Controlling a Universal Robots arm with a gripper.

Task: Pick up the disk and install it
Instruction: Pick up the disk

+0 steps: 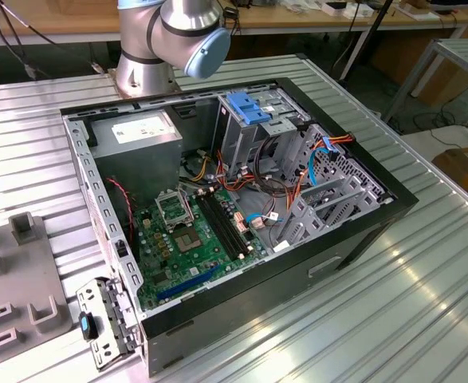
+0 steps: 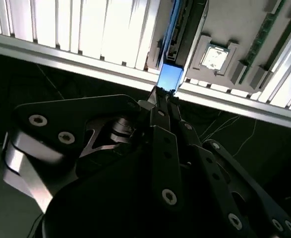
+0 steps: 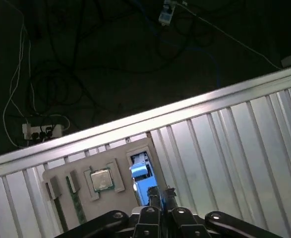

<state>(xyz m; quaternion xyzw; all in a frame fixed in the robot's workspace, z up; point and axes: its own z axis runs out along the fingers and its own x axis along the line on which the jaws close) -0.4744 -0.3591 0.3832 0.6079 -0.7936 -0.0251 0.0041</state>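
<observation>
1. Got a ribbed metal worktop (image 1: 425,263) carrying an open black computer case (image 1: 337,247).
2. Beside it, a flat grey parts tray (image 2: 234,22).
3. Standing on edge in that tray: dark flat disk with bright blue plastic bracket (image 2: 170,77). Looks seated in its slot, so not lifted, not installed.
4. Black linkage tool (image 2: 163,95) looks clenched on the bracket's end. Pick-up barely begun.

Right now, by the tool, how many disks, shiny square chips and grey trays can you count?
In the first wrist view:
disk: 1
shiny square chip: 1
grey tray: 1
Total: 3
</observation>
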